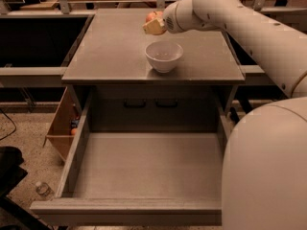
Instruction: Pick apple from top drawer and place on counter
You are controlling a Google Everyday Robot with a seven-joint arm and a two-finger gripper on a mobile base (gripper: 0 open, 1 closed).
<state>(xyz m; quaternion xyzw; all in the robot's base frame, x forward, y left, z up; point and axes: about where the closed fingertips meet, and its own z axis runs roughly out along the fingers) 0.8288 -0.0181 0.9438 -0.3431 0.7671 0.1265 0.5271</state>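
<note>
My gripper (154, 26) hangs over the back of the grey counter (110, 47), just behind and left of the white bowl (164, 56). It is shut on the small red apple (152, 16), which shows partly above the cream fingers. The arm reaches in from the upper right. The top drawer (76, 157) is pulled wide open below the counter; its flat grey floor holds nothing.
Two dark handles (148, 103) show at the back inside the open drawer, under the counter edge. A cardboard box (62, 123) stands left of the drawer, and a bottle (42, 189) lies on the floor. Dark sunken bays flank the counter. My robot body fills the lower right.
</note>
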